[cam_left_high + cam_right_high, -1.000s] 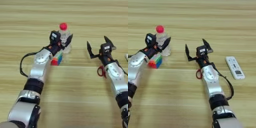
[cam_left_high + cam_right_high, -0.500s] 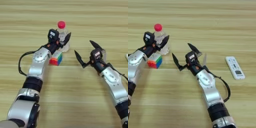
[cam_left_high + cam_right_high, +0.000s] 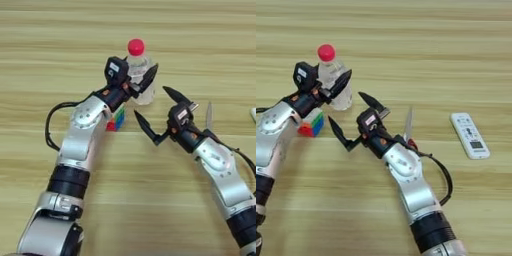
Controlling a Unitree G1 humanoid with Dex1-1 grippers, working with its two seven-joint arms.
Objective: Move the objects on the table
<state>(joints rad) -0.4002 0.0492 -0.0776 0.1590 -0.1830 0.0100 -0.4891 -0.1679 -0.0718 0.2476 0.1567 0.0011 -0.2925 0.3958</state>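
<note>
A clear bottle (image 3: 138, 75) with a red cap is held upright above the table (image 3: 45, 30). My left gripper (image 3: 136, 84) is shut on the bottle around the middle of its body; one black finger (image 3: 150, 77) shows on the bottle's right side. Just in front of it, partly under my left wrist, lies the multicoloured cube (image 3: 117, 120). My right gripper (image 3: 150, 101) is wide open and holds nothing, just right of the cube and in front of the bottle. The scissors (image 3: 408, 125) lie behind my right forearm, with only the blade and a bit of red handle showing.
A white remote control (image 3: 470, 135) lies on the right side of the table, apart from both arms. Bare wood stretches behind the bottle and along the near edge.
My right gripper has swung left from beside the scissors to just right of the cube, still open. The bottle has shifted slightly right with my left gripper. Cube and remote stay put.
</note>
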